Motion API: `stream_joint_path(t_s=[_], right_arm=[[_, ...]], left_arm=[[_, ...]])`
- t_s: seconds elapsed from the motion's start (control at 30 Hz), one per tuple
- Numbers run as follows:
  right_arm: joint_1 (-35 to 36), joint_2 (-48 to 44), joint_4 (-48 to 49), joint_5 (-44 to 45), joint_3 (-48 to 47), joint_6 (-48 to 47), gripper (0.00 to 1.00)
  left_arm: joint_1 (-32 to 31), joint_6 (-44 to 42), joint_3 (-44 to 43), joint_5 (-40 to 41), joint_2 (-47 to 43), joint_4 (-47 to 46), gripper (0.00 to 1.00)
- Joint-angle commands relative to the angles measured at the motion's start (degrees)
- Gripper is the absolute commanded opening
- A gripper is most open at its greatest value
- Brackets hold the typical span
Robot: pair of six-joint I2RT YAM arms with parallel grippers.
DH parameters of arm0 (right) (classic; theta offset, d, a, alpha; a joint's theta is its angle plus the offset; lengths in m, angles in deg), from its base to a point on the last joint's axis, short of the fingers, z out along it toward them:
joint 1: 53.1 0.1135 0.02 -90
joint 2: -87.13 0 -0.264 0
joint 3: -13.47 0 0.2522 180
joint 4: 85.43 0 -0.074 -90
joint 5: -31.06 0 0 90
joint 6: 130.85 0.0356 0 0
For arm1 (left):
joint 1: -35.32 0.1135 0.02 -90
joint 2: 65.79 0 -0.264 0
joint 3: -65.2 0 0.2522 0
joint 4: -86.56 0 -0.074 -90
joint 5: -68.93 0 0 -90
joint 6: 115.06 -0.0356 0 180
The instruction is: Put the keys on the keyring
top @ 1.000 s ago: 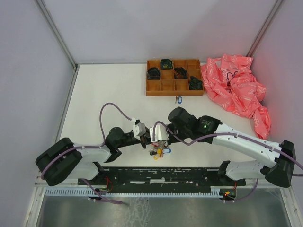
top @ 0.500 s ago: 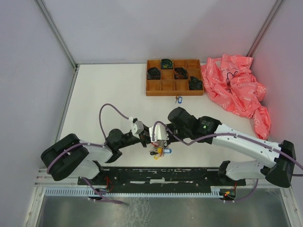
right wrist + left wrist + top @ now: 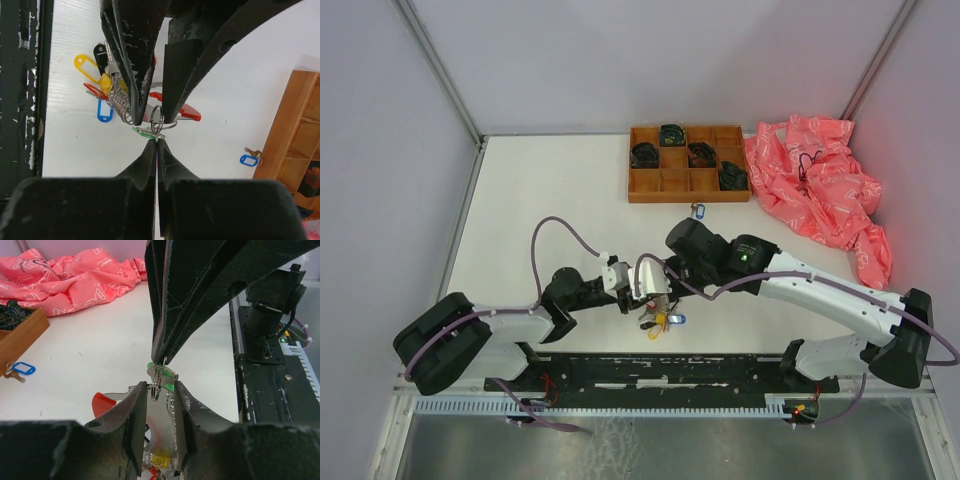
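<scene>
right gripper [image 3: 156,143] pinches the keyring [image 3: 156,118], left gripper [image 3: 159,387] parted around it; keys [image 3: 89,66] partly hidden.

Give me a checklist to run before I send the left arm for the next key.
1. Right gripper shut on the keyring: ok.
2. Left gripper jaws apart, ring between them: ok.
3. Ring untouched by those jaws: cannot tell.
4. Tagged bunch gathered at the ring: ok.
5. Blue-tagged key on the ring: not ok, it lies loose beside the wooden tray.
6. Ring's split open for threading: cannot tell.
</scene>
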Motion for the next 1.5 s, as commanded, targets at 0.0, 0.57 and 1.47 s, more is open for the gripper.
stream_joint_path(t_s=[0.0, 0.57, 1.47], right_arm=[[0.36, 0.22, -0.49, -1.79, -3.51, -1.26, 0.01], [0.38, -3.11, -3.86, 2.05, -0.57, 0.14, 0.01], [1.1, -5.11, 11.03, 0.79, 7.28, 3.46, 0.01]], left_arm=[[0.28, -6.88, -3.61, -2.73, -1.95, 4.45, 0.35], [0.23, -9.29, -3.05, -1.23, -8.58, 14.48, 0.03], [-0.45, 4.91, 2.46, 9.21, -4.1, -8.39, 0.04]])
